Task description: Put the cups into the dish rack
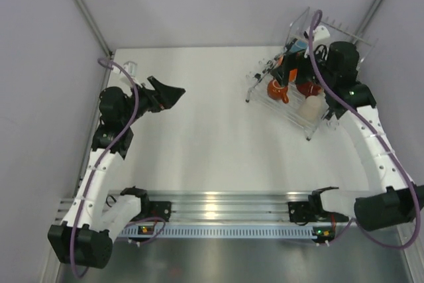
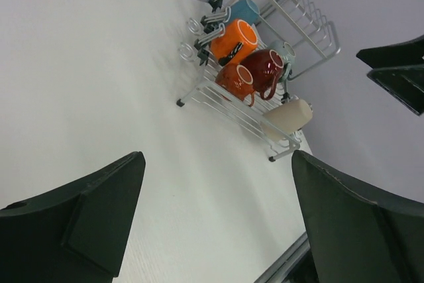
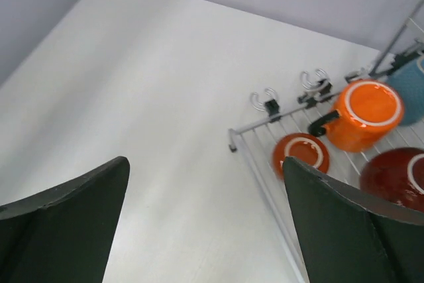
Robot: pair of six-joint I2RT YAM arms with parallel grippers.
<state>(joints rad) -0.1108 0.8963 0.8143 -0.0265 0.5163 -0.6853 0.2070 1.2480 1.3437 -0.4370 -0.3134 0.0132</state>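
While both pairs of jaws stand wide apart and empty | right gripper [image 3: 205,164] hovers over the dish rack's [image 2: 225,112] table-side corner, the nearer arm | left gripper [image 2: 218,157] well apart, off that same side | cups [image 2: 232,43] all lie tipped inside the rack | judged: loading looks finished

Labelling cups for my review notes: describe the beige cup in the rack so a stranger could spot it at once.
Look to the far right corner of the table, where the wire dish rack stands. The beige cup sits at the rack's near end, beside the dark red mug. It alone is cream-coloured, with no handle showing.
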